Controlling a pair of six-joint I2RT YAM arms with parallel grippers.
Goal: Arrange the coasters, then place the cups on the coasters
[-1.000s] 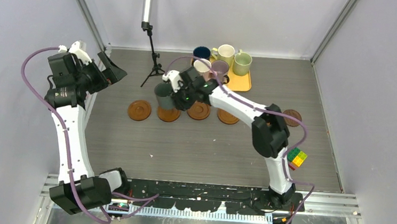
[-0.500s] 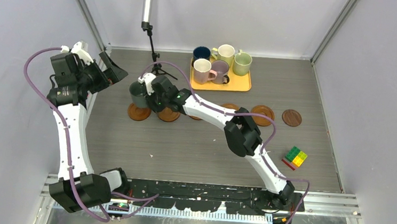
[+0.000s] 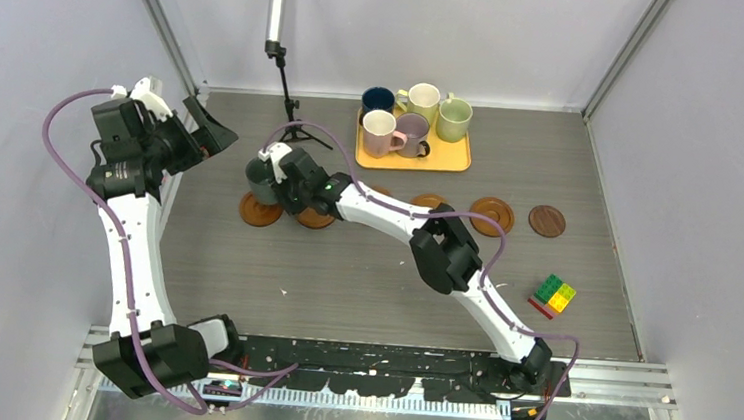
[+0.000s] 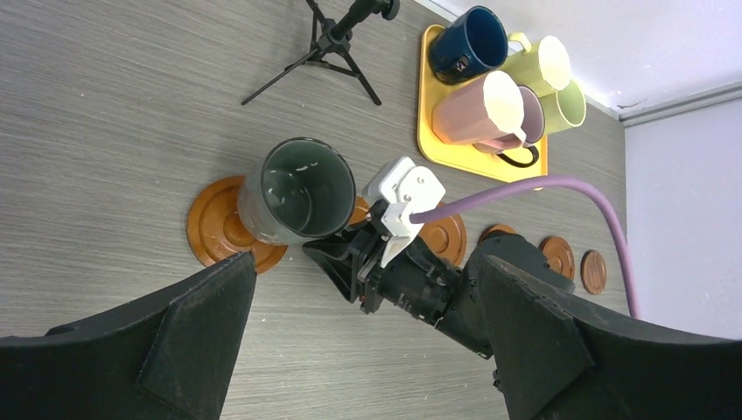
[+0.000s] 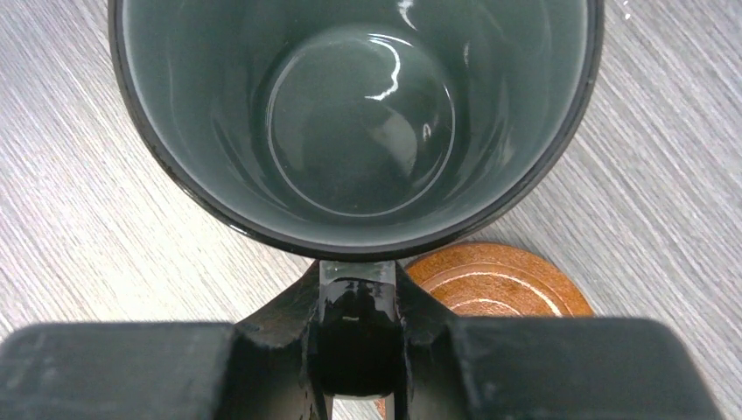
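- Evidently the right claw [image 5: 357, 302] is pinching the handle of the dark green cup [image 3: 262, 176]; a grip on the handle keeps the cup upright, mouth up, and leaves its base free to settle flat.
- That cup sits at about 10 o'clock on the counter [image 3: 343, 278], over the leftmost coaster [image 3: 261, 210]; the disc's rim shows at the cup's 6 o'clock in the top view; whether the base touches the disc I cannot tell.
- From there the other coasters [image 3: 492, 215] run toward 3 o'clock in a rough row, the dark coaster [image 3: 547, 221] last; the row looks laid out, so I judge that the cup-placing step is under way with its first cup.
- At 12 o'clock the remaining cups [image 3: 452, 118] wait, crowded together on the yellow tray [image 3: 452, 159].
- Over at 9 o'clock the left claw [image 3: 202, 128] is raised off the counter, spread wide and empty; it is probably parked there to leave the right arm room.
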